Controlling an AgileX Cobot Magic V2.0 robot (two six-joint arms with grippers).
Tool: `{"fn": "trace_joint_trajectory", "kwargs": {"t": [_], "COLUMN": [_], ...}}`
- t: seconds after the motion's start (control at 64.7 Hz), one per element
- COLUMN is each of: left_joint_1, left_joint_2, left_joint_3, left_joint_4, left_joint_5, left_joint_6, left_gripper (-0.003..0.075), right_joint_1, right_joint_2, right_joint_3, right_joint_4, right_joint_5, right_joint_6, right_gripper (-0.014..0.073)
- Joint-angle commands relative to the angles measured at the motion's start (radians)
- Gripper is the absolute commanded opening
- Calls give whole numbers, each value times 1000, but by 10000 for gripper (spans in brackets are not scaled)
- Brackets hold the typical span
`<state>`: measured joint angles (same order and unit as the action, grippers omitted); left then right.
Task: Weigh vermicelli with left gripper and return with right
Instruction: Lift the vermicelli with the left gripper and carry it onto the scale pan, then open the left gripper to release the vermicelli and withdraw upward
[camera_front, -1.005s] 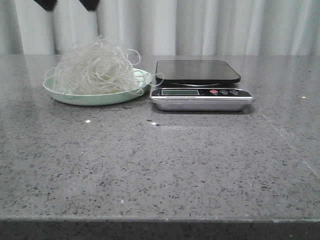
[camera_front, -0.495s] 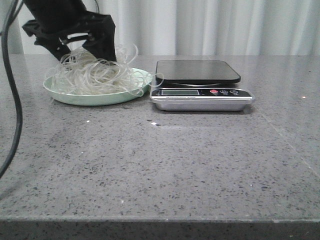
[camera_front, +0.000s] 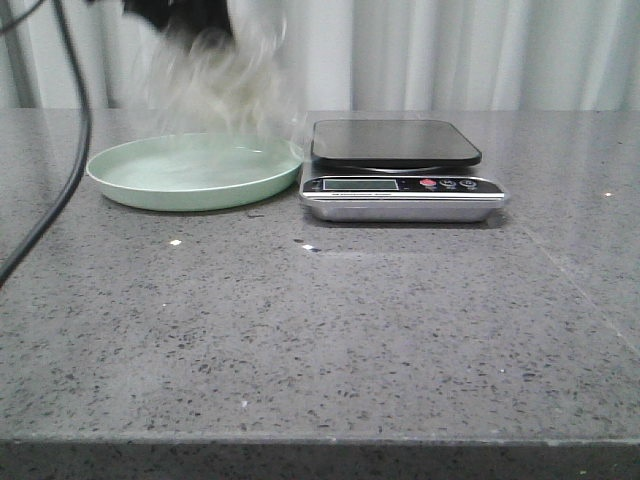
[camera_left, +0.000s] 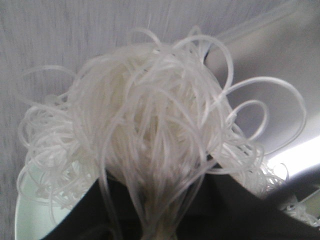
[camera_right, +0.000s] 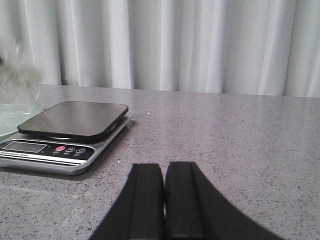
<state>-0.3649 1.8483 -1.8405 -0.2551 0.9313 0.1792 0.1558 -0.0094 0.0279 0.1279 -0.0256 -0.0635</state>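
left gripper (camera_front: 185, 12): black, blocky body showing at the upper left of the front view, blurred; edges unclear.
cable (camera_front: 60, 150): thin, dark, running in a curve down the left side of the front view.
right gripper (camera_right: 164, 192): matte black; two flat, broad fingers (camera_right: 145, 200) widening toward the lower edge of the right wrist view, plain surfaces showing no markings.
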Motion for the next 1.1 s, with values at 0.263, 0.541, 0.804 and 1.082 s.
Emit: {"fn": "trace_joint_trajectory", "kwargs": {"t": [0.263,0.541,0.804,1.082], "left_joint_1": [-178,-221,-219,-219], "left_joint_2": [37,167,181,97], "left_joint_3": [-240,-249,-287,-439], "left_joint_4": [-85,-75,-69,41], "left_joint_5": [-147,-54,-37,92], "left_joint_6": [-3,-3,-3,-3], "left_gripper": [127,239,580,542], "right_joint_1": [0,0,0,0], "right_joint_2": [-18,-18,-18,-18], "right_joint_3": [-8,-8,-8,-8], "right_joint_4": [-12,-12,-12,-12], "right_joint_5": [-71,-71,-71,-71], "right_joint_6": [-5,-5,-5,-5], "right_gripper": [168,168,168,168]}}
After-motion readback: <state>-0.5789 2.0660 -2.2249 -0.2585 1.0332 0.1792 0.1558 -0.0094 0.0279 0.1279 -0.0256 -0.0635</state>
